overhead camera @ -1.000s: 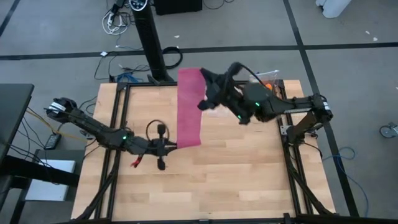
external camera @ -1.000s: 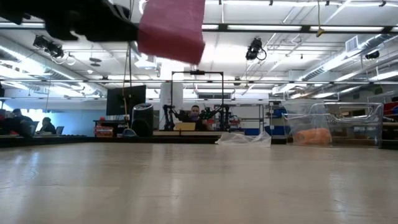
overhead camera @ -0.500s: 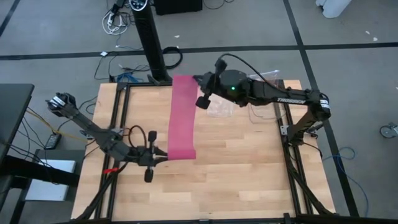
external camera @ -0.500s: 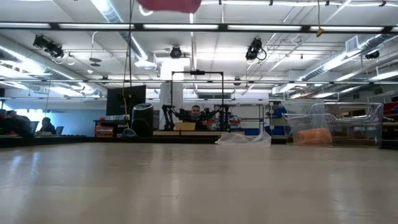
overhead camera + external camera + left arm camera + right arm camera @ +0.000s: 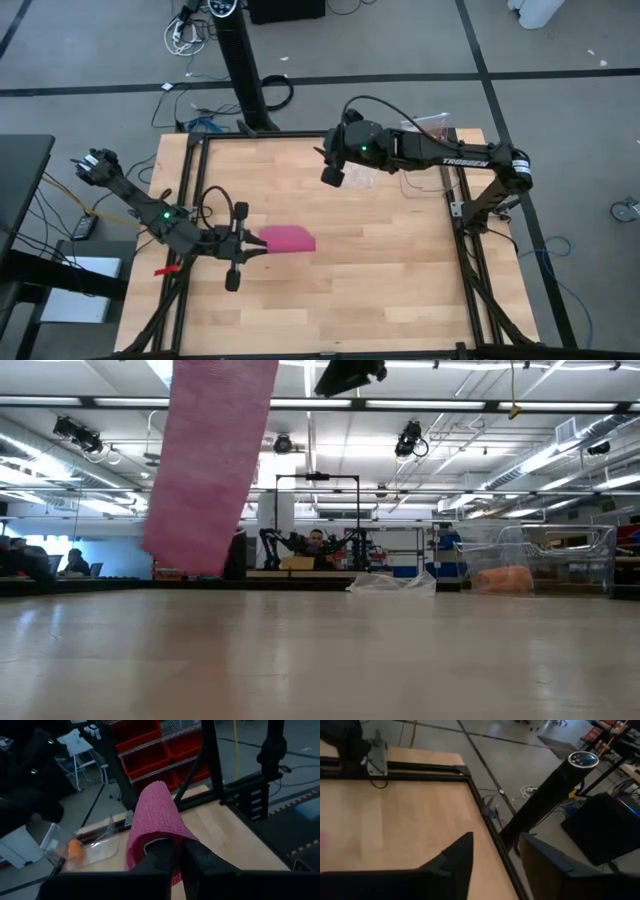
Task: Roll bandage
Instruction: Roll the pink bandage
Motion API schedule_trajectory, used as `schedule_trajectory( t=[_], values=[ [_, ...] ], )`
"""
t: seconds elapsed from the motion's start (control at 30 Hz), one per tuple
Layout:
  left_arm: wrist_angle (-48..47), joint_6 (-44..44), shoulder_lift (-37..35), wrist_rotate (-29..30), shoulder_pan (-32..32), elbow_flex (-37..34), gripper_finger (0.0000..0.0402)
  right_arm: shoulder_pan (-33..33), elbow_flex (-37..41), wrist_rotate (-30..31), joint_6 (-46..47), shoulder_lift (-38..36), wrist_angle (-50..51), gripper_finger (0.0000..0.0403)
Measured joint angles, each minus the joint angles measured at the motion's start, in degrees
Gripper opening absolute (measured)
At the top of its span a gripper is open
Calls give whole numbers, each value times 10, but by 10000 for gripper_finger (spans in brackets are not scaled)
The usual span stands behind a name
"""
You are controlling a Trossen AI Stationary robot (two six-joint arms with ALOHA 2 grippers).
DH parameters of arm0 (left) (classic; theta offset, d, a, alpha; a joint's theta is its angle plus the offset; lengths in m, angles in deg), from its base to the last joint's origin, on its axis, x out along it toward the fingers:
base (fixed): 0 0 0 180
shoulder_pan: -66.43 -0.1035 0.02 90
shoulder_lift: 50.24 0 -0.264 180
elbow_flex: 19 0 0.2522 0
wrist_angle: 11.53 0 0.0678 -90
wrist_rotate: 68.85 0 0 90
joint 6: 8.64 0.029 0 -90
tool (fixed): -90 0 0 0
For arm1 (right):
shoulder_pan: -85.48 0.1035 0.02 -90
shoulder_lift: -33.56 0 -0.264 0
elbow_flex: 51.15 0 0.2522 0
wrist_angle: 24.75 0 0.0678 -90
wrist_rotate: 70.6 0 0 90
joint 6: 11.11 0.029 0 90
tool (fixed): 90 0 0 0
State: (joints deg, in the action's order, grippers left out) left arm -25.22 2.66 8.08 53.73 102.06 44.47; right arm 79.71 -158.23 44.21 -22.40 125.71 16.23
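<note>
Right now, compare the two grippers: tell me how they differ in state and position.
The left gripper is shut on the bandage, high over the table's near-left part; the right gripper is open with nothing between its fingers. The left one holds the pink strip's end; the right one hangs about as high over the far side, well apart from the strip. Both are dark two-finger grippers.

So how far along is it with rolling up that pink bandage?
Barely started. The bandage is unrolled, one end pinched in the left end effector. The right end effector is open and empty, up near the table's far edge. All the rolling remains.
</note>
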Motion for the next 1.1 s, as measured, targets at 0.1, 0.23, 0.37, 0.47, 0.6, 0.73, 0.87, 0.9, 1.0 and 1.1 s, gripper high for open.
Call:
schedule_trajectory(
  t=[0.1,0.23,0.37,0.47,0.6,0.73,0.87,0.9,1.0,1.1],
  values=[
    [-2,0,0,-2,0,9,20,6,0,-12,17,-11,65,188],
    [-3,-1,-13,-41,0,18,20,0,31,-43,59,-17,145,209],
    [-6,-25,-41,-52,-2,19,20,-4,148,-129,72,-32,69,217],
    [4,-48,-63,-45,-11,19,20,-3,264,-189,87,-44,-63,217],
    [19,-89,-90,-21,-26,19,20,-4,420,-259,130,-50,-301,219],
    [19,-106,-105,-21,-42,20,20,13,551,-298,169,-45,-649,225],
    [23,-110,-102,-21,-51,20,20,40,594,-286,170,-32,-853,220],
    [23,-109,-100,-21,-53,20,20,45,588,-289,178,-33,-868,216],
    [29,-109,-93,-23,-65,20,20,61,545,-304,197,-33,-863,208],
    [33,-117,-92,-27,-73,20,20,79,490,-286,194,-33,-830,213]
  ],
)
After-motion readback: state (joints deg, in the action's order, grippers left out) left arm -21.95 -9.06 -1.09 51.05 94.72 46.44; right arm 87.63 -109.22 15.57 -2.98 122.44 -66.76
